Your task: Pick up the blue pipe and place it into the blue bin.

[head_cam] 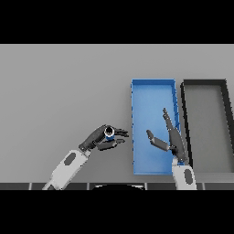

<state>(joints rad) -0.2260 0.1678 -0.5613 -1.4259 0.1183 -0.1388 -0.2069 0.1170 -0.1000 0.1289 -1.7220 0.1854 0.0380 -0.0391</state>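
Your left hand [98, 137] is curled round the blue pipe [109, 133], pinching it between fingers and thumb just left of the blue bin [153, 87], forearm angled in from lower left. Your right hand [172, 137] is spread, fingers straight, over the bin's right side, beside the black bin [204, 83]. No readable writing.

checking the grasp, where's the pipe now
Head view: the pipe is pinched in the left robot hand, just left of the blue bin.

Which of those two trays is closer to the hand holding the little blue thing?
The blue bin, lying just right of the left hand that grips the blue pipe. The black bin lies beyond it, farther right. The right hand hovers open over the blue one.
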